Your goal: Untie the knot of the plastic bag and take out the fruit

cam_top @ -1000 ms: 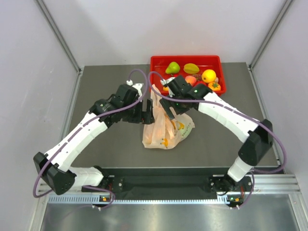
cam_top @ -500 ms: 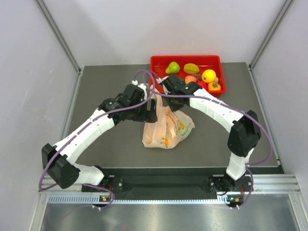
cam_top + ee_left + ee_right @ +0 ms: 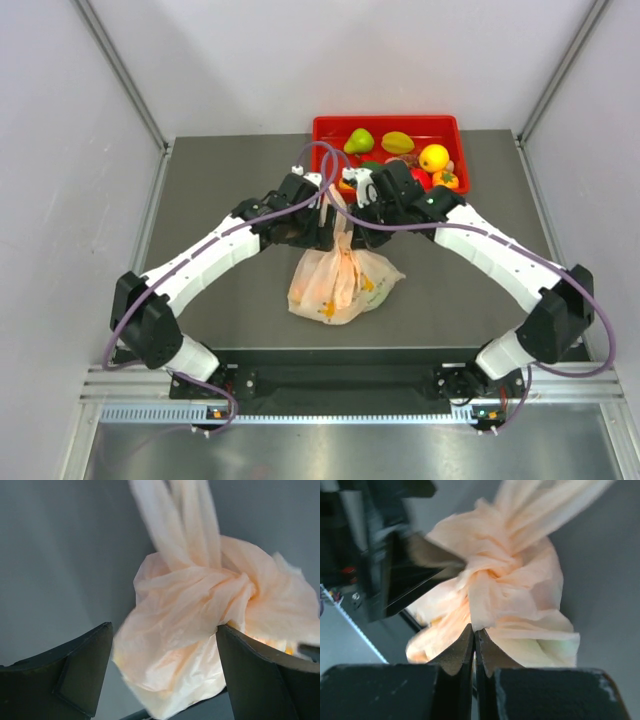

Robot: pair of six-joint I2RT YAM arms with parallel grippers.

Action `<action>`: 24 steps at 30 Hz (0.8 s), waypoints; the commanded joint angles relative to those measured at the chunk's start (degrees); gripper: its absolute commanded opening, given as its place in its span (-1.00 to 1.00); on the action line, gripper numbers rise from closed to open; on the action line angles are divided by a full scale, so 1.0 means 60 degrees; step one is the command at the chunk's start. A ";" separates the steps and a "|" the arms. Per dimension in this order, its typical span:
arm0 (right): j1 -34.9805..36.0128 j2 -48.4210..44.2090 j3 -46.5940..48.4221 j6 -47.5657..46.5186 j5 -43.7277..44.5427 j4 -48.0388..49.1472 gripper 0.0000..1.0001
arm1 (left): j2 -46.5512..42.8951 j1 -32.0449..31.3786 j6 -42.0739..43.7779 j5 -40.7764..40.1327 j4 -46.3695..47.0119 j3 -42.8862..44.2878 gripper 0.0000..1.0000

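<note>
The peach plastic bag (image 3: 342,283) lies mid-table, its top drawn up between both grippers. In the left wrist view the knot (image 3: 220,582) bulges between the wide-open jaws of my left gripper (image 3: 165,647), with the handle strips (image 3: 187,520) running upward. My right gripper (image 3: 475,629) is shut, its tips pinching a fold of the bag just under the knot (image 3: 490,567). From above, the left gripper (image 3: 326,224) and right gripper (image 3: 354,216) face each other over the bag's neck. Fruit (image 3: 434,157) lies in the red tray; inside the bag I see only faint coloured patches.
The red tray (image 3: 330,128) stands at the back of the table, right behind the grippers. The left gripper's dark finger (image 3: 415,577) shows blurred close to the knot in the right wrist view. Grey walls enclose the table on three sides.
The right gripper went from open to shut on the bag's plastic. Both arms swung in toward the knot, the left one moving right, and the bag shifted slightly left and nearer.
</note>
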 commanded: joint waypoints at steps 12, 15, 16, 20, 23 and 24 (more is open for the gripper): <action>-0.0109 -0.1525 -0.1010 0.1110 0.0246 0.0948 -1.00 | 0.0064 -0.0230 0.0259 -0.1151 0.0260 0.0112 -1.00; -0.0255 -0.1861 -0.1376 0.1520 0.1038 0.0948 -1.00 | -0.0683 -0.0172 0.0215 -0.2145 0.0083 -0.0312 -1.00; -0.0299 -0.2065 -0.1565 0.1594 0.1373 0.0948 -1.00 | -0.0917 -0.0128 0.0157 -0.2353 0.0083 -0.0545 -1.00; -0.0548 -0.2608 -0.2079 0.2005 0.2107 0.0919 -1.00 | -0.1943 0.0427 -0.0107 -0.2925 0.0346 -0.1132 -1.00; -0.0884 -0.2902 -0.2358 0.2617 0.3131 0.0466 -1.00 | -0.2514 0.0968 -0.0385 -0.3029 0.0435 -0.1411 -1.00; -0.1002 -0.2960 -0.2416 0.2853 0.3859 0.0262 -1.00 | -0.2588 0.1131 -0.0444 -0.3000 0.0435 -0.1513 -1.00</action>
